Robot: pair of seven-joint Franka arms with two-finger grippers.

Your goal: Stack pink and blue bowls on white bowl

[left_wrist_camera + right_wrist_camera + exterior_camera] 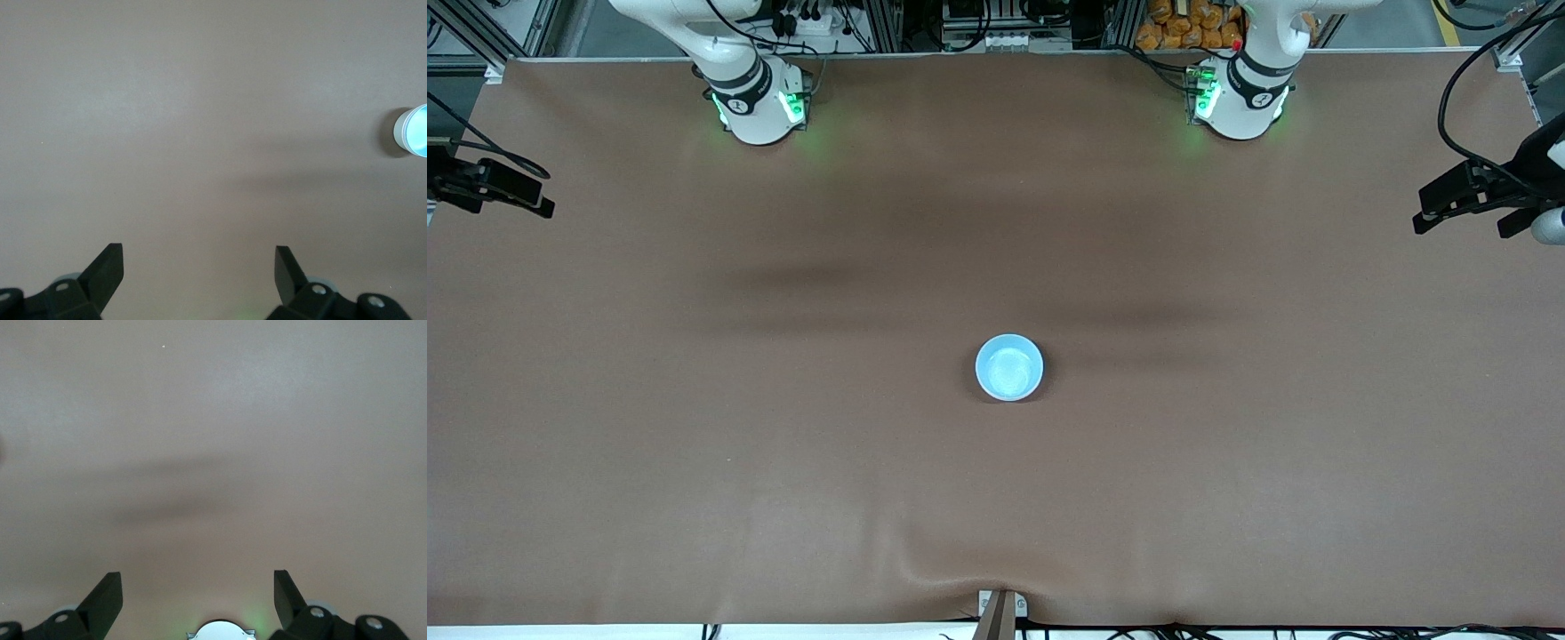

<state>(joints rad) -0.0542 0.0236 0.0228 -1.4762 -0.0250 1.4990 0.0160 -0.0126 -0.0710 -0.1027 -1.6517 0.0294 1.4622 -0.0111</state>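
Note:
A light blue bowl [1009, 367] stands upright near the middle of the brown table. It also shows at the edge of the left wrist view [415, 131], where the wall below its rim looks pale whitish. No pink bowl shows in any view, and no separate white bowl shows. I cannot tell whether other bowls sit under the blue one. My left gripper [199, 250] is open and empty, high over bare table. My right gripper [198, 577] is open and empty, high over bare table near its own base. Both grippers show in the front view.
The right arm's base [758, 102] and the left arm's base [1240, 98] stand at the table's edge farthest from the front camera. Black grippers are at the right arm's end [494, 185] and the left arm's end [1480, 196]. A small bracket [1000, 609] sits at the nearest edge.

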